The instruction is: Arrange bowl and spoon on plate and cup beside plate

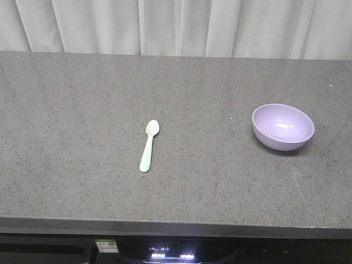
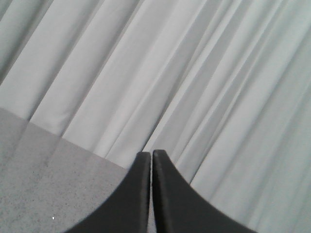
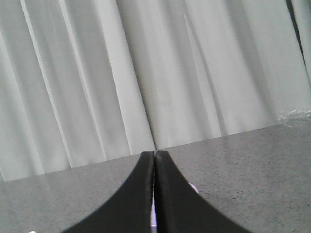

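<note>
1. My left gripper (image 2: pixel 151 154) and right gripper (image 3: pixel 154 154) are both clenched on nothing.
2. The spoon (image 1: pixel 148 146), smooth mint plastic, lies mid-counter, its long axis nearly front-to-back and its oval scoop toward the curtain (image 1: pixel 176 27).
3. The bowl (image 1: pixel 282 126), glossy rounded lavender, sits upright, well apart from the spoon, on the speckled grey countertop (image 1: pixel 66 137).

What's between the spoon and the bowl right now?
Nothing. In the front view only bare grey countertop runs from the spoon to the bowl. The wrist views don't show that stretch.
</note>
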